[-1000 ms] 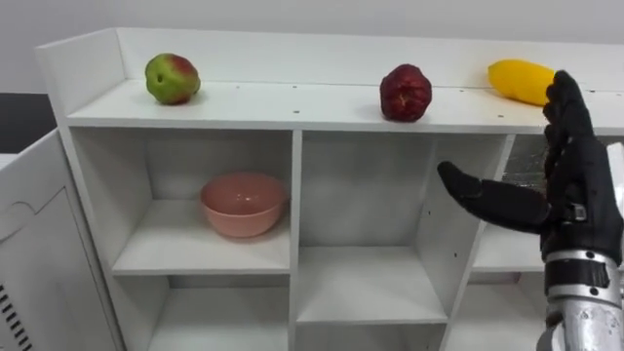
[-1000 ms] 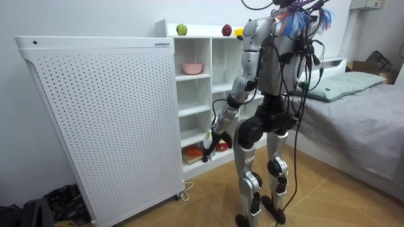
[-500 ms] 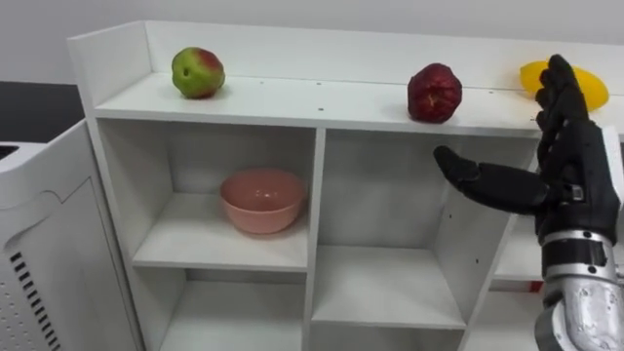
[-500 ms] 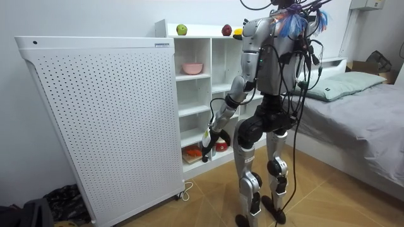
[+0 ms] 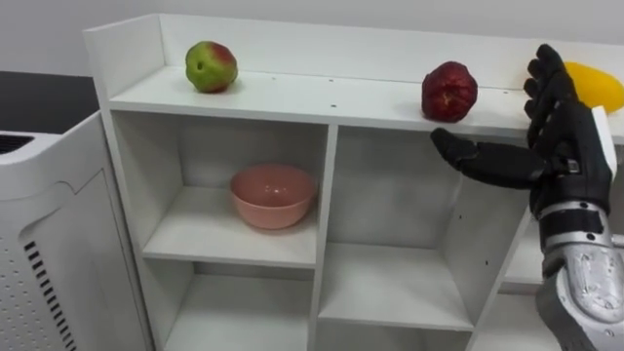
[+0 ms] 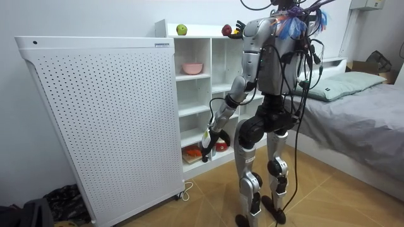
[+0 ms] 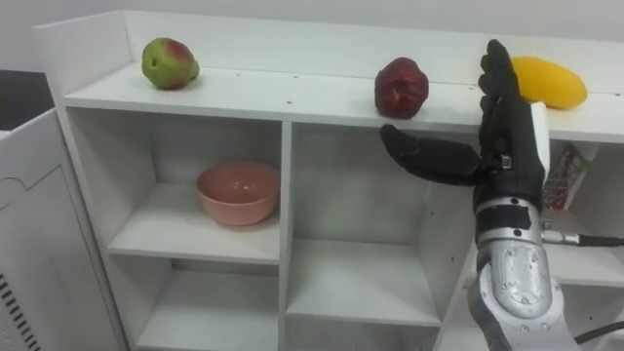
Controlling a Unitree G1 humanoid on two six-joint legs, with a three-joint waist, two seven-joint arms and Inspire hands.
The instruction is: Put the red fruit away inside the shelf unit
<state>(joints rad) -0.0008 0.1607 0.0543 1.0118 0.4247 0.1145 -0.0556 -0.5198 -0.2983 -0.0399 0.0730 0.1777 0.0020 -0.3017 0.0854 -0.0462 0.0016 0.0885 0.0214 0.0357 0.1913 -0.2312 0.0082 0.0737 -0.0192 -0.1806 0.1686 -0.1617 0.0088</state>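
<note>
Left eye view first: the white closet [image 5: 322, 103] fills the scene, and the fruit is lined up along its top. There is a green-red apple [image 5: 211, 66] on the left, a dark red fruit [image 5: 449, 92] in the middle and a yellow fruit [image 5: 597, 86] at the far right. The right robot hand [image 5: 567, 148] is raised in front of the top's edge, between the red and the yellow fruit. It is spread wide and holds nothing, with its thumb pointing towards the red one. That looks like a hand shaped for a grab, with either fruit within reach. Below, a pink bowl [image 5: 273, 195] sits alone in the upper left compartment, and the middle shelves are bare, so there's room to put things.

Over to the room view: the robot stands upright, facing the closet, right arm lifted to the top. The left robot hand [image 6: 206, 146] hangs low by the bottom shelves, and it holds nothing. A tall white perforated panel [image 6: 95, 120] stands on the room view's left, and a bed [image 6: 353, 107] lies behind the robot. Something red [image 6: 193, 151] is on the lowest shelf.

In the right eye view, the upright fingers cover the yellow fruit's near end. The closet's vertical divider stands just behind the thumb, so a careless sweep could knock the red fruit off the edge.
</note>
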